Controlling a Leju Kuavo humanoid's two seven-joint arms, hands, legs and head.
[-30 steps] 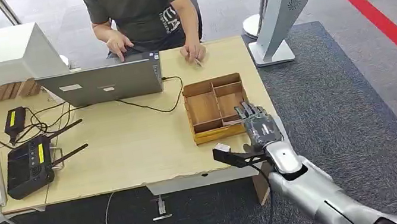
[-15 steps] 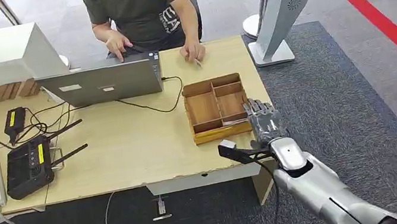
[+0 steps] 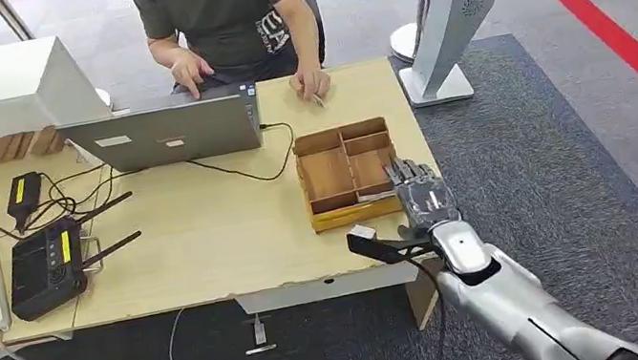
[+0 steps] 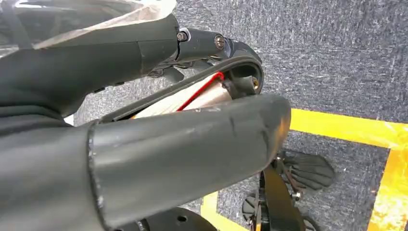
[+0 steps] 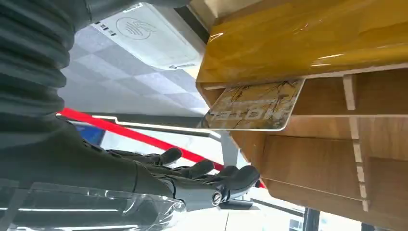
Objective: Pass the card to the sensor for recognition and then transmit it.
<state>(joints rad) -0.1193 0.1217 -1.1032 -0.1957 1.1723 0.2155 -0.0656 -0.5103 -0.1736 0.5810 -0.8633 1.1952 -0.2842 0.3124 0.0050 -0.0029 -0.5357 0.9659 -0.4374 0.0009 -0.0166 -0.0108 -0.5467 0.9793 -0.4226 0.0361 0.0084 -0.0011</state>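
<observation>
I judge I'm at the pick-up step: my right robot hand (image 3: 421, 195), fingers spread and holding nothing, hovers at the edge of the compartmented wooden tray (image 3: 331, 176) where the marbled beige card (image 5: 252, 106) leans, so next I must pinch the card.

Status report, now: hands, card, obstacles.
Right hand open, at the wooden tray's near right corner. Card lies in tray, not gripped. Left hand hangs over floor. Nothing blocks the card.

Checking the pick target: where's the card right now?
The card lies in the wooden tray at the table's right end, in the compartment by the tray's near right corner, just ahead of the right hand.
</observation>
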